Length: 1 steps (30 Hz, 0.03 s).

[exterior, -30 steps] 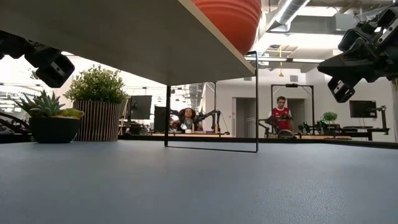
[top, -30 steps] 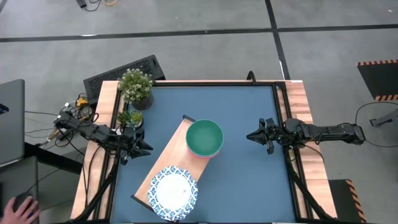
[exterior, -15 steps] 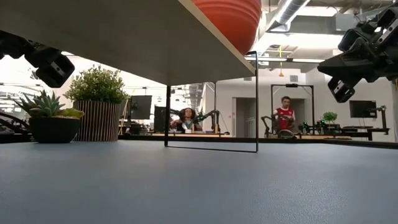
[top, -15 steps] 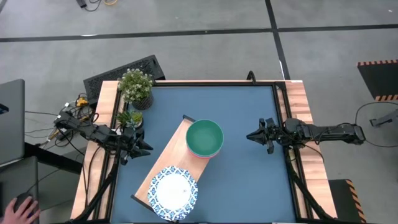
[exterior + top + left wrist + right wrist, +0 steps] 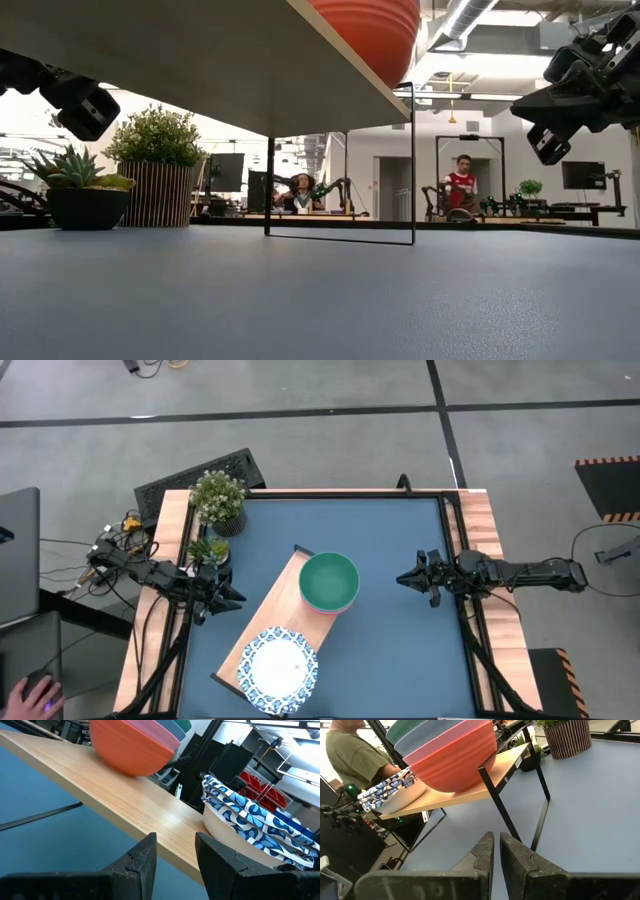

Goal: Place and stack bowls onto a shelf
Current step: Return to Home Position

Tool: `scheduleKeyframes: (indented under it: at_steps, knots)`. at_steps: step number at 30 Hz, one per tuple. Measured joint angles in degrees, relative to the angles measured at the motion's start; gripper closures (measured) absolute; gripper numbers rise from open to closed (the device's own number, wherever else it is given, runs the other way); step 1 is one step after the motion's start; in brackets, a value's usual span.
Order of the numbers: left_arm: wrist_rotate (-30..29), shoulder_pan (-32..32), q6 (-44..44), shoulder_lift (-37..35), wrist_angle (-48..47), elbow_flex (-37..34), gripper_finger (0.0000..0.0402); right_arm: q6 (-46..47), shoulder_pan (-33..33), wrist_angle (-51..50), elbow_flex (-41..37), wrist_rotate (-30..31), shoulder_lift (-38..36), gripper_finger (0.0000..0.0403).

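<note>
- Over the dark blue tabletop (image 5: pixel 390 530) in the high view, the long light wooden shelf (image 5: pixel 268 622) lies slantwise in the middle. Its far end carries the stack of plain bowls topped by the teal-green bowl (image 5: pixel 329 579); its near end carries the blue-and-white patterned bowls (image 5: pixel 278 668). The left gripper (image 5: pixel 233 597) hangs at the left edge near the small potted plants (image 5: pixel 218 498), and the right gripper (image 5: pixel 404 578) at the right edge, both well apart from the shelf. Stacking looks finished, so only parking the arms remains.
- At tabletop height in the low view, the red bowl (image 5: pixel 370 25) sits lowest in the stack, and both grippers hang clear above the surface. Each arm should probably fold back along its own side, without dipping or swinging inward.
- Past the left wrist, the left fingers (image 5: pixel 146 857) stand apart and empty, aimed at the shelf's edge between the two stacks. Drawing straight back seems safest.
- Past the right wrist, the right fingers (image 5: pixel 482 852) are nearly together and empty, facing the shelf's thin dark metal leg (image 5: pixel 502 815). A knock there could jolt the stack.
</note>
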Motion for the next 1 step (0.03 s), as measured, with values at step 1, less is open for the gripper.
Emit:
scheduleKeyframes:
  at_steps: [1]
  knots:
    - [0.0, 0.0, 0.0, 0.0, 0.0, 0.0, 0.0281, 0.0, 0.0, 0.0, 0.0, 0.0, 0.0, 0.0344]
